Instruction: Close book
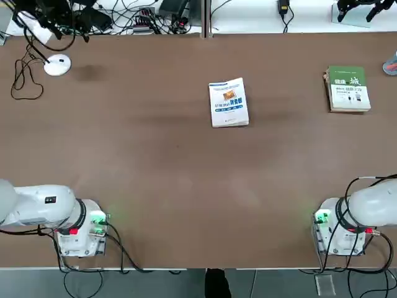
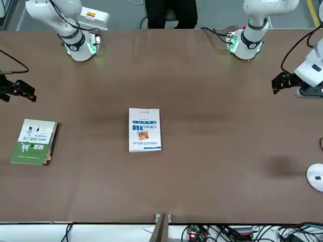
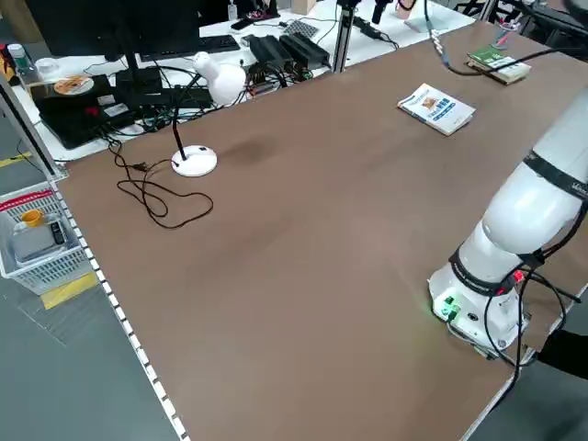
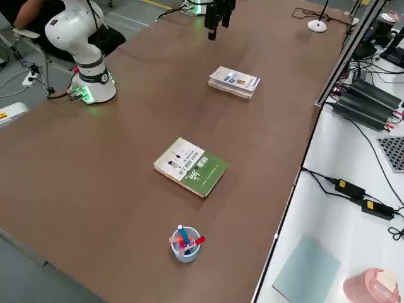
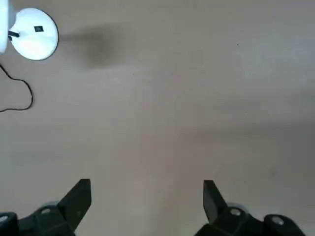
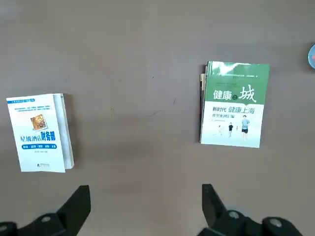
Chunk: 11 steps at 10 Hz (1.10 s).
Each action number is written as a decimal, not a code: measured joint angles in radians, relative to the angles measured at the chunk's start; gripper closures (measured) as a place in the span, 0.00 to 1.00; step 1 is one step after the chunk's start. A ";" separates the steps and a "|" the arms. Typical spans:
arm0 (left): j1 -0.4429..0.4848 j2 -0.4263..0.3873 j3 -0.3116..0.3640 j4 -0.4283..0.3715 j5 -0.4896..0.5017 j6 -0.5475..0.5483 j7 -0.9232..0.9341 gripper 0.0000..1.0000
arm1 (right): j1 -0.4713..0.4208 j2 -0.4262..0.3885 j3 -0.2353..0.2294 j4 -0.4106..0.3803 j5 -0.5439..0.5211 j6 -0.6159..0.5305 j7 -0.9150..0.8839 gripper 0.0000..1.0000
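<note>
Two books lie on the table (image 1: 180,186) beyond your right hand (image 6: 146,209): the white book (image 6: 39,132) leftward, the green one (image 6: 235,103) rightward. Both your hands are spread wide, holding nothing.

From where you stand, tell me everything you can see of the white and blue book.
The book is a thin paperback that lies flat on the brown table, closed, front cover up. The cover looks like smooth paper: white, with blue lettering, blue bands and a small orange picture. White page edges show along one side. It lies a little askew beyond the middle of the table, to the left of the green book and apart from it. Only the table touches it; neither hand is on it.
</note>
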<state>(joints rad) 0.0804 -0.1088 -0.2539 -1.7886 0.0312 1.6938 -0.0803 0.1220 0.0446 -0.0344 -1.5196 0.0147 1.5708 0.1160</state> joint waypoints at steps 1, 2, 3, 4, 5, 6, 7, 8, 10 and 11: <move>0.000 -0.046 0.003 -0.064 -0.012 0.037 0.001 0.00 | 0.000 0.000 -0.003 -0.002 -0.001 0.003 0.002 0.00; 0.000 -0.090 0.004 -0.122 -0.022 0.066 0.002 0.00 | -0.001 0.000 -0.008 -0.004 -0.001 0.006 0.003 0.00; -0.001 -0.127 0.004 -0.165 -0.027 0.086 0.002 0.00 | -0.002 0.000 -0.015 -0.007 -0.002 0.008 0.004 0.00; -0.001 -0.151 0.004 -0.190 -0.028 0.096 0.005 0.00 | -0.003 0.000 -0.021 -0.011 -0.002 0.013 0.004 0.00; -0.001 -0.164 0.005 -0.199 -0.028 0.102 0.020 0.00 | -0.004 0.000 -0.024 -0.016 -0.002 0.022 0.004 0.00; -0.001 -0.170 0.010 -0.199 -0.028 0.105 0.048 0.00 | -0.006 0.000 -0.025 -0.021 -0.002 0.030 0.004 0.00; -0.001 -0.169 0.017 -0.195 -0.028 0.106 0.071 0.00 | -0.007 0.000 -0.026 -0.024 -0.002 0.034 0.004 0.00; -0.001 -0.163 0.028 -0.186 -0.028 0.103 0.084 0.00 | -0.008 0.000 -0.027 -0.025 -0.002 0.035 0.004 0.00; 0.000 -0.131 0.045 -0.138 -0.028 0.068 0.095 0.00 | -0.013 0.000 -0.027 -0.025 -0.002 0.035 0.005 0.00; 0.000 -0.104 0.048 -0.096 -0.028 0.030 0.097 0.00 | -0.016 0.000 -0.027 -0.028 -0.002 0.037 0.005 0.00</move>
<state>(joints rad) 0.0802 -0.2132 -0.2055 -1.8850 0.0032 1.7240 0.0168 0.1063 0.0445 -0.0617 -1.5475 0.0126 1.6077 0.1205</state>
